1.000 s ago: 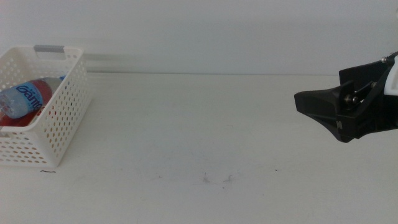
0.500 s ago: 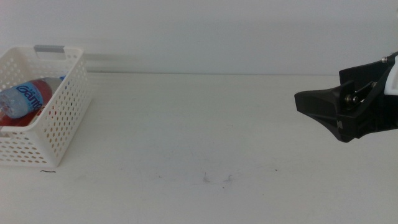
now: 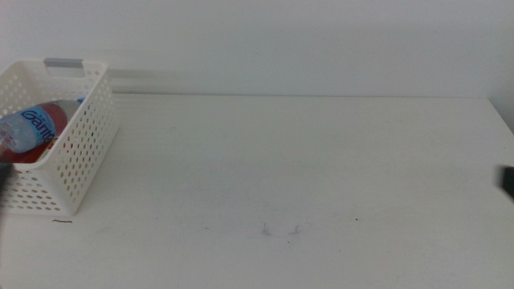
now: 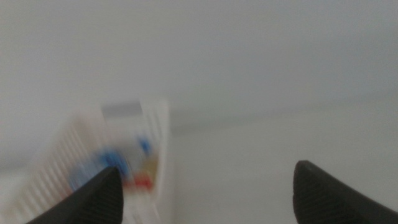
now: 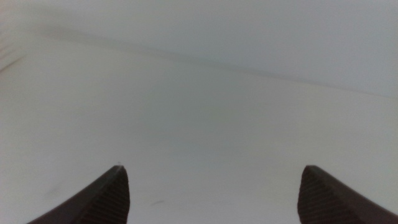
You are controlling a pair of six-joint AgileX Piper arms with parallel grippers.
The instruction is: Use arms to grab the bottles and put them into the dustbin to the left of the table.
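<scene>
Middle view, nearest zone: desk (image 3: pixel 305 177) is white, with a few faint dark scuffs (image 3: pixel 281 230) toward the near edge and a short dark mark (image 3: pixel 61 221) just in front of the dustbin.

Right pincer (image 5: pixel 211 193): in the middle view only a small dark sliver (image 3: pixel 508 181) shows at the right edge, over the desk's right end. Its wrist view shows the two dark jaws spread wide apart, nothing between them, bare desk surface beyond. Not touching any object.

Left pincer (image 4: pixel 208 196): in the middle view a dark blur (image 3: pixel 3 189) at the left edge, just in front of the dustbin's near corner, may be part of it; cannot say for certain. Its wrist view is motion-blurred. Jaws spread wide, nothing held. Between and beyond them the dustbin (image 4: pixel 93 168) is visible as a pale smear with blue and red patches inside.

Further back, left side of desk: white perforated dustbin (image 3: pixel 76 140) stands upright on the desk surface at its left end, grey handle strip (image 3: pixel 63 63) on the far rim. Inside it lies a clear water bottle (image 3: pixel 32 127) with a blue-lettered label, tipped on its side. Under and beside it a red item (image 3: pixel 50 132), touching the bottle; too hidden to identify further. Other contents cannot be made out.

Farthest: plain pale wall (image 3: pixel 281 40) behind the desk.
</scene>
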